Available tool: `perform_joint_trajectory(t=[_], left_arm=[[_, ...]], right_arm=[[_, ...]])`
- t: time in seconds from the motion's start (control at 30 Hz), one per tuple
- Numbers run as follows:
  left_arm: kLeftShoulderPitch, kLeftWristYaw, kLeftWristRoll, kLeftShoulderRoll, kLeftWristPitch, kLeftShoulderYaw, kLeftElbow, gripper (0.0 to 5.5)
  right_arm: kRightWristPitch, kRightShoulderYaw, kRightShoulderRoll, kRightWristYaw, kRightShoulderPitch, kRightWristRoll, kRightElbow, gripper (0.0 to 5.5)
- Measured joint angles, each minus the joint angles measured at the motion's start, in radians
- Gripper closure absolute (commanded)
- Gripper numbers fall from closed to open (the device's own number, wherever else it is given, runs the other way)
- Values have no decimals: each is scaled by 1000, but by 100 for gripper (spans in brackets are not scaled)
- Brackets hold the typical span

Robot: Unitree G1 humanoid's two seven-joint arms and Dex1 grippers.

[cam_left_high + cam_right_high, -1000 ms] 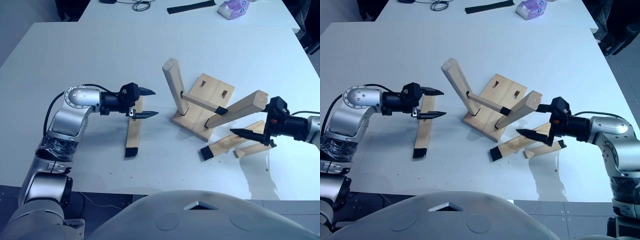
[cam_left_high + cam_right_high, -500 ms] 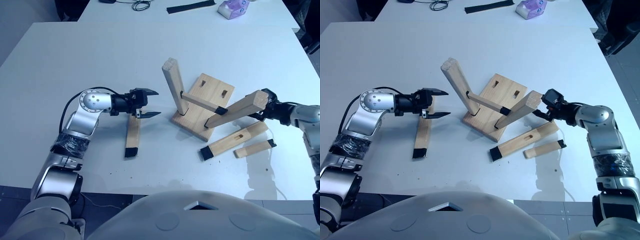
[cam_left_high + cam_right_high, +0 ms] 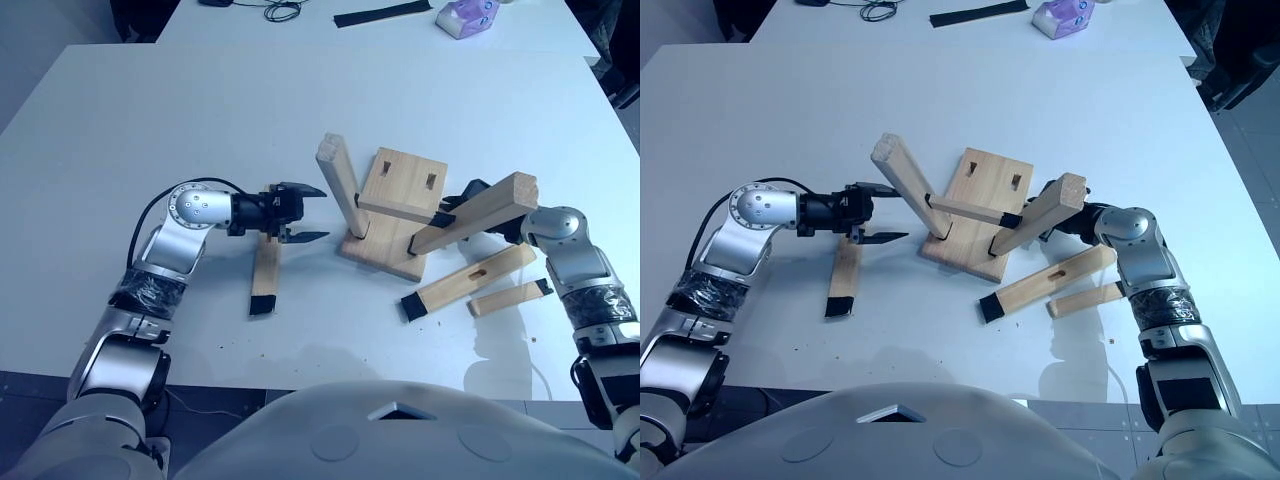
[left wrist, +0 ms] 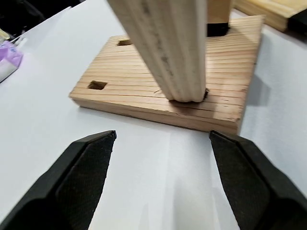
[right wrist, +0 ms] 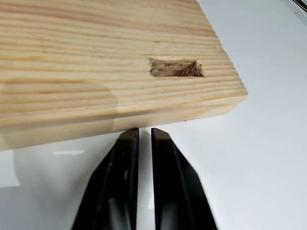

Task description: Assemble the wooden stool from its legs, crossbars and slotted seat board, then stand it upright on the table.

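Here on the white table (image 3: 150, 120), left pincer (image 3: 322, 213) gapes; right pincer (image 5: 145, 130) is closed

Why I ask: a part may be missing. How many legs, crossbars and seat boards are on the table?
Legs: 4, upright left leg, leaning right leg, loose left leg, loose right leg
Crossbars: 2, fitted crossbar, loose crossbar
Seat boards: 1, seat board
Total: 7

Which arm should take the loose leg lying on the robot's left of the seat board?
Left. The left gripper is open right by that leg; the right gripper is shut at the opposite edge of the seat board.
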Motion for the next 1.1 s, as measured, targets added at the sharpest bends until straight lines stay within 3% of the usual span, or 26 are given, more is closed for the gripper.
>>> perform_joint_trajectory(t=[0.9,1.0,1.1], left_arm=[[2,-10,-38,19,23,24,-1,190],[4,6,-39,14,29,35,5,190],[6,29,-39,14,31,49,19,190]], right_arm=[[85,60,69,37,56,24,-171,547],[122,-29,52,-6,99,49,-218,547],[195,-198,18,-55,143,140,-349,547]])
